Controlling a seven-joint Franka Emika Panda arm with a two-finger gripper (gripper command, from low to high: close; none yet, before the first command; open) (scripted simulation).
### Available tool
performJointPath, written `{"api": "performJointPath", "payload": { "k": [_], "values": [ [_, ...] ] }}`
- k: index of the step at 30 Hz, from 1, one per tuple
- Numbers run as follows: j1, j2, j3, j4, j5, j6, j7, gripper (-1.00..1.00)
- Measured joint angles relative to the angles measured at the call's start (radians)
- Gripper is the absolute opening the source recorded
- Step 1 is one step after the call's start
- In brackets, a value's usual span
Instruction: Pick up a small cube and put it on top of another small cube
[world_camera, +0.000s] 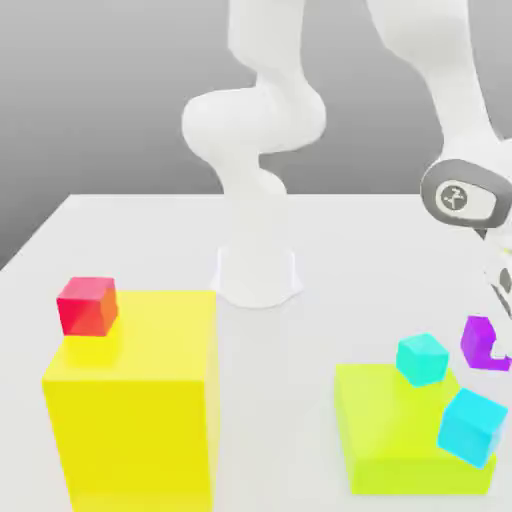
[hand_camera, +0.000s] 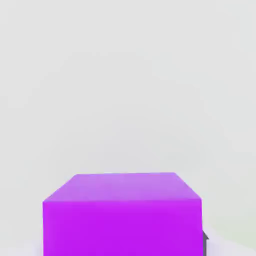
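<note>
The small purple cube (world_camera: 476, 338) (hand_camera: 122, 215) is at the exterior view's right edge, just right of the teal cube (world_camera: 422, 358). My gripper (world_camera: 498, 346) comes down onto it from above, and a finger hides part of the cube's right side. The jaws are shut on the cube. In the hand view the purple cube looms large and close against the white table. The teal cube rests on the far top edge of a low lime-green block (world_camera: 395, 430).
A cyan cube (world_camera: 470, 425) leans at the lime block's right corner. A red cube (world_camera: 88, 305) sits on a tall yellow block (world_camera: 140, 410) at the exterior view's left. The arm's white base (world_camera: 257, 270) stands mid-table on the white table (world_camera: 130, 230).
</note>
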Motion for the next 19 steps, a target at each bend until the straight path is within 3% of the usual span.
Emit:
{"api": "performJointPath", "payload": {
  "k": [4, 8, 11, 15, 16, 19],
  "values": [
    [-0.019, -0.136, -0.015, -0.045, 0.084, -0.138, 0.059, -1.0],
    [-0.052, -0.279, -0.077, -0.072, 0.218, -0.181, 0.031, -1.0],
    [-0.073, -0.359, -0.135, -0.097, 0.291, -0.132, -0.009, -1.0],
    [-0.09, -0.26, -0.131, -0.132, 0.264, 0.023, 0.014, -1.0],
    [-0.092, -0.226, -0.129, -0.139, 0.252, 0.064, 0.023, 1.0],
    [-0.092, -0.226, -0.129, -0.139, 0.252, 0.064, 0.023, 1.0]
  ]
}}
